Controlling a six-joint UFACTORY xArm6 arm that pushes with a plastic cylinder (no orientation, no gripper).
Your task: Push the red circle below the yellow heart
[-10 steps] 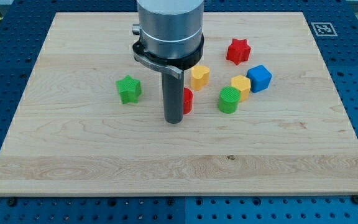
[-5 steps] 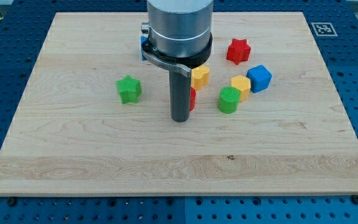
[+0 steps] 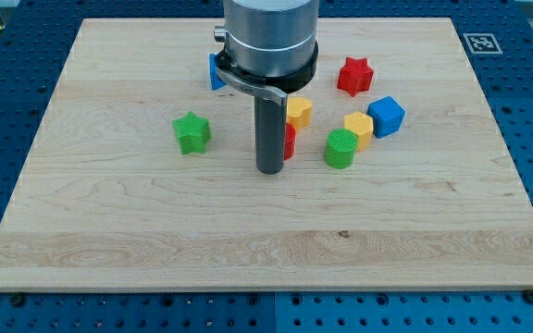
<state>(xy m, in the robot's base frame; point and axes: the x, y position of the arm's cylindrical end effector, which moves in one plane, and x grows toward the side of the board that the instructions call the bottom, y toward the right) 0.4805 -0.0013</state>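
Note:
The red circle (image 3: 289, 141) shows only as a thin red sliver behind my rod, just below the yellow heart (image 3: 299, 111), which the arm partly covers. My tip (image 3: 268, 169) rests on the board against the red circle's left side, a little lower than it. The green star (image 3: 192, 131) lies well to my tip's left.
A green circle (image 3: 340, 147), a yellow hexagon (image 3: 358, 128) and a blue cube (image 3: 387, 116) cluster to the right. A red star (image 3: 354, 76) sits above them. A blue block (image 3: 216, 72) peeks out left of the arm. The wooden board (image 3: 109, 231) ends in blue surround.
My rod has moved to the right, nudging the red circle closer under the yellow heart. More of the blue block now shows at the arm's left.

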